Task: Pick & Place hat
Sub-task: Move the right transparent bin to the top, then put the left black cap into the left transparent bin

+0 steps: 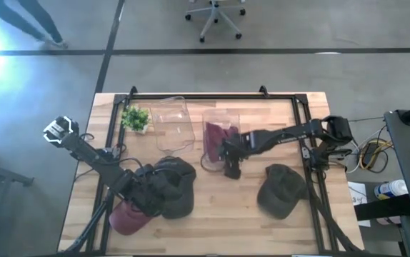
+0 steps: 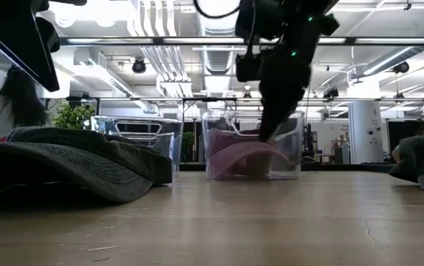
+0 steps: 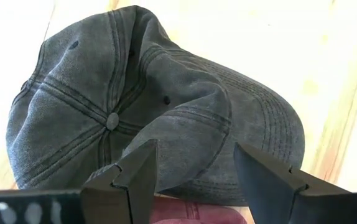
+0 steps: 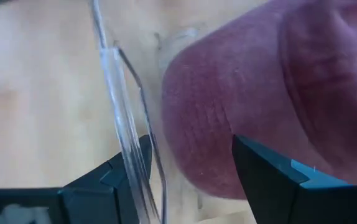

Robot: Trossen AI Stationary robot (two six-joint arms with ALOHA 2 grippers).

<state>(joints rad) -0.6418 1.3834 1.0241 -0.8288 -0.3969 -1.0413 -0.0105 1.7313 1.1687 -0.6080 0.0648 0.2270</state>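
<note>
Your right pincer [image 4: 188, 177] gapes over the clear plastic bin [image 4: 125, 124], its thin wall between the fingers; soft maroon hat [image 4: 247, 93] inside. Your left pincer [image 3: 194, 177], half open, hovers above a faded grey stitched cap [image 3: 135, 99] on the wooden tabletop [image 1: 219, 221].

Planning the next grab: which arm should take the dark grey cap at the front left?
Left, probably. The left hand hangs open right over the dark grey cap, its crown ahead of the fingers. The right hand is open at the clear bin holding the maroon cap.
</note>
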